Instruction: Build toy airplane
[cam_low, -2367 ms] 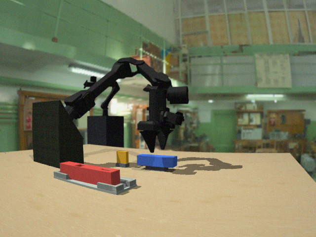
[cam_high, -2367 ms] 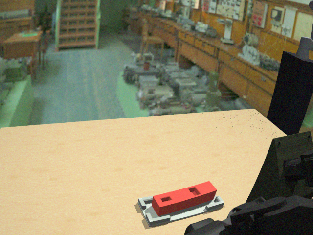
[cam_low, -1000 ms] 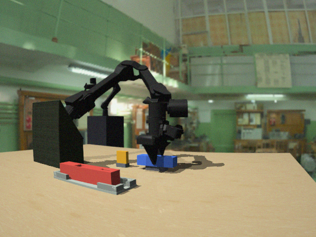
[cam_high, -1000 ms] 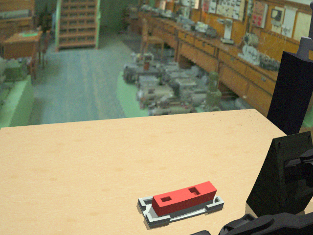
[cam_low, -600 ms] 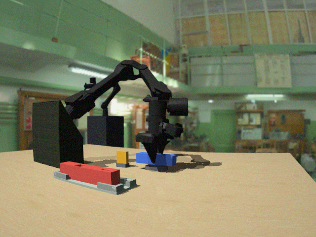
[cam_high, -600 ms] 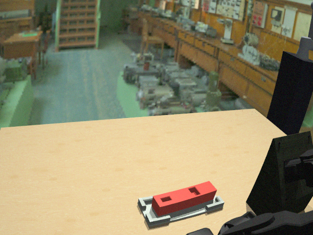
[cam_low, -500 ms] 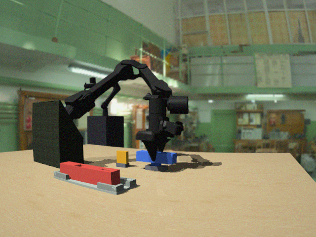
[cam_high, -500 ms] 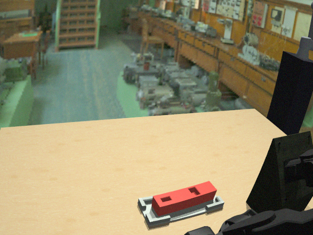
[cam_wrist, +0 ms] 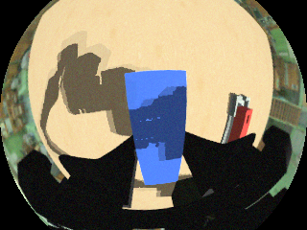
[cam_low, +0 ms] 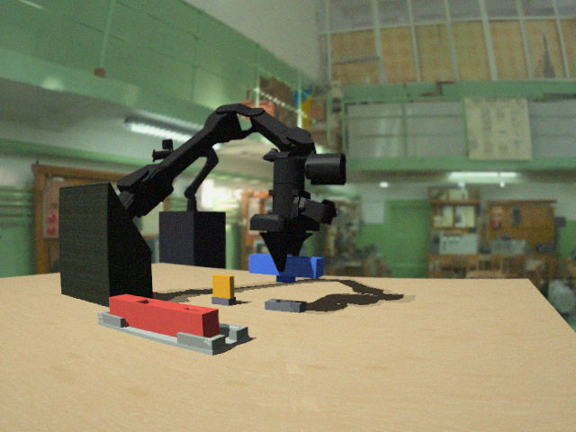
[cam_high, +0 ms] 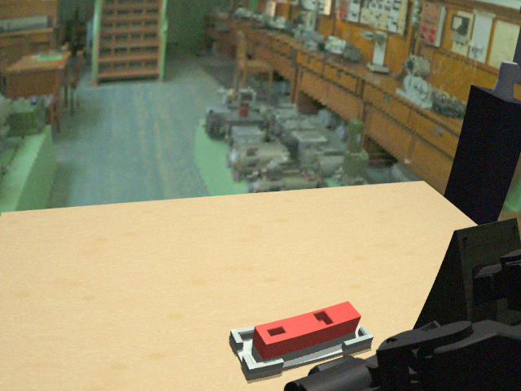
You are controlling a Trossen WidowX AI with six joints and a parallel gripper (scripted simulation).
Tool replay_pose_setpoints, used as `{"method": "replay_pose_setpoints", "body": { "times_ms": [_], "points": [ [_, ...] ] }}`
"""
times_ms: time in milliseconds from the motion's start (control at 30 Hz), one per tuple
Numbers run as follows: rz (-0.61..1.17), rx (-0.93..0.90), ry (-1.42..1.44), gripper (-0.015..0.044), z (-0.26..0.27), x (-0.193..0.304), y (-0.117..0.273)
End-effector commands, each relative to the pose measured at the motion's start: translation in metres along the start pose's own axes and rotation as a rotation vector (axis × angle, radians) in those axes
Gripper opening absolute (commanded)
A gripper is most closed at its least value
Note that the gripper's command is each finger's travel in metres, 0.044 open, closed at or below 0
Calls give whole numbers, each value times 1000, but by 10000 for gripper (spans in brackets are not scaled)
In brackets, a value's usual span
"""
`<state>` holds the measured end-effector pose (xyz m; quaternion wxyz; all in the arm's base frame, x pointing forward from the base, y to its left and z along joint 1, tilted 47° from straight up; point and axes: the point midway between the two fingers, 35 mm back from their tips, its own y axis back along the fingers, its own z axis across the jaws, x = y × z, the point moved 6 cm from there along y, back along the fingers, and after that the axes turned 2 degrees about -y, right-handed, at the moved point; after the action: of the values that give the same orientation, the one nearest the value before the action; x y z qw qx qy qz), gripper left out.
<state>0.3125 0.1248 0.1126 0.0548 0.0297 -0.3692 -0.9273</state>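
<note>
The blue wing is clamped across its middle in my gripper, held level above its grey stand, tab pointing down. The red fuselage sits in the pale grey cradle and looks flat. Both sockets in its top are empty. The yellow tail fin stands upright in a small grey holder. The fin is hidden in the wrist view, and the gripper is out of view in the top view.
The dark arm base block stands behind the cradle in the exterior view. Another dark block stands farther off. The wooden table carries the parts, and the arm's shadow falls across it.
</note>
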Motion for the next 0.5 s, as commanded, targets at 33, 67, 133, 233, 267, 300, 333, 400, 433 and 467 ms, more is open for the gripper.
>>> {"method": "replay_pose_setpoints", "body": {
  "times_ms": [33, 67, 133, 233, 267, 300, 333, 400, 433, 467],
  "points": [
    [-8, -3, 10, 0, 1, -1, 18],
    [-8, -3, 10, 0, 1, -1, 21],
    [-9, -3, 8, 0, 1, -1, 27],
    [-11, -5, 7, 0, 1, 0, 37],
    [-11, -5, 6, 0, 1, 0, 40],
    [-12, -6, 6, 0, 1, 1, 43],
    [-13, -6, 5, 0, 1, 1, 46],
    [-14, -8, 4, 0, 1, 2, 53],
    [-14, -8, 3, 0, 1, 2, 56],
    [-15, -9, 3, 0, 1, 3, 59]
  ]
}}
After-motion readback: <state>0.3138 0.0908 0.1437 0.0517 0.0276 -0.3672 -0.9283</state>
